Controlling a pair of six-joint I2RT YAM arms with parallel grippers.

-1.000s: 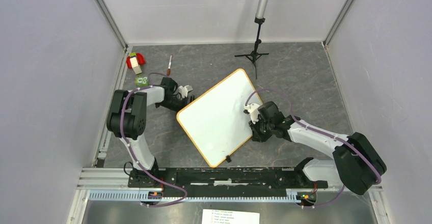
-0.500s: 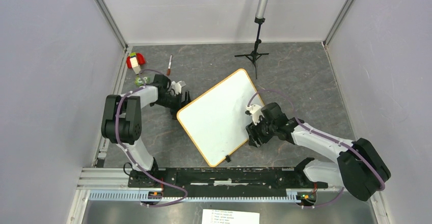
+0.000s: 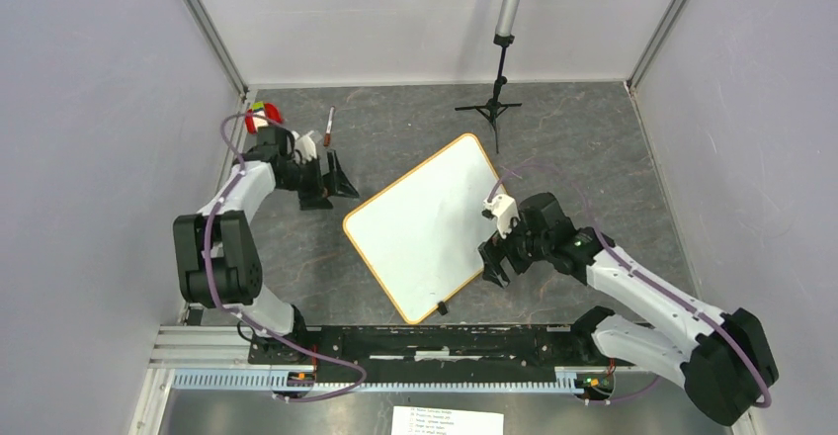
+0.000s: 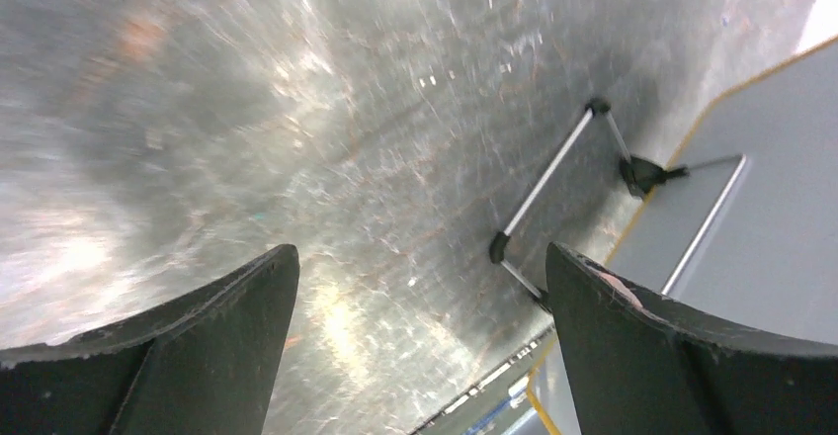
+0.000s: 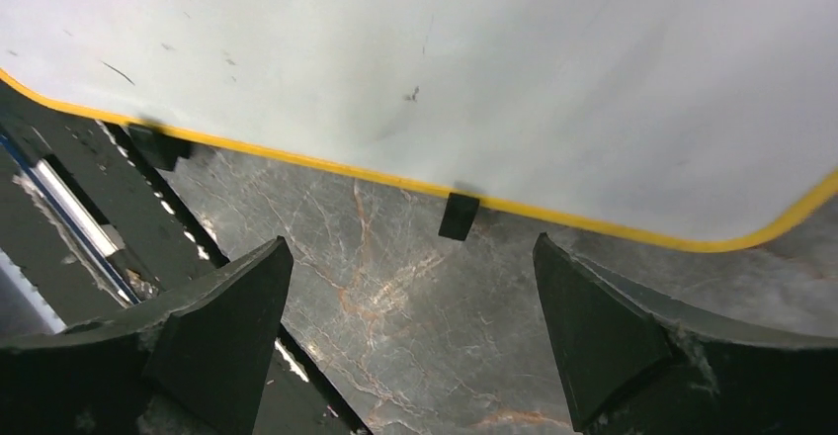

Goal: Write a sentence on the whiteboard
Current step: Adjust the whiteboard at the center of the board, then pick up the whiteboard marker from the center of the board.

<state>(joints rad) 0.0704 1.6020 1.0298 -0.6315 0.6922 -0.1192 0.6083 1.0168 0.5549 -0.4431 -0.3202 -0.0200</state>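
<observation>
While both arms hold their jaws spread wide and empty, the large white rectangular whiteboard, rimmed in thin yellow, is propped up at a slant and turned at an angle in the middle of the grey marble-patterned worktop. Its surface carries only a few faint dark specks.

The right gripper hovers just beside the board's right-hand edge. From its wrist camera the two black fingers frame the yellow rim and a small black clip fixed to it, and neither finger touches the board.

The left gripper sits well apart from the board, off its upper left corner. Its wrist camera shows blurred worktop and part of a thin silver frame between the fingers.

A slim brownish-red marker pen lies on the worktop behind the left gripper, with a small red, white and green object further left by the wall. A black tripod carrying a silver pole stands near the far wall, beyond the board. A black rail runs along the near edge, and a printed white sheet lies below it.
</observation>
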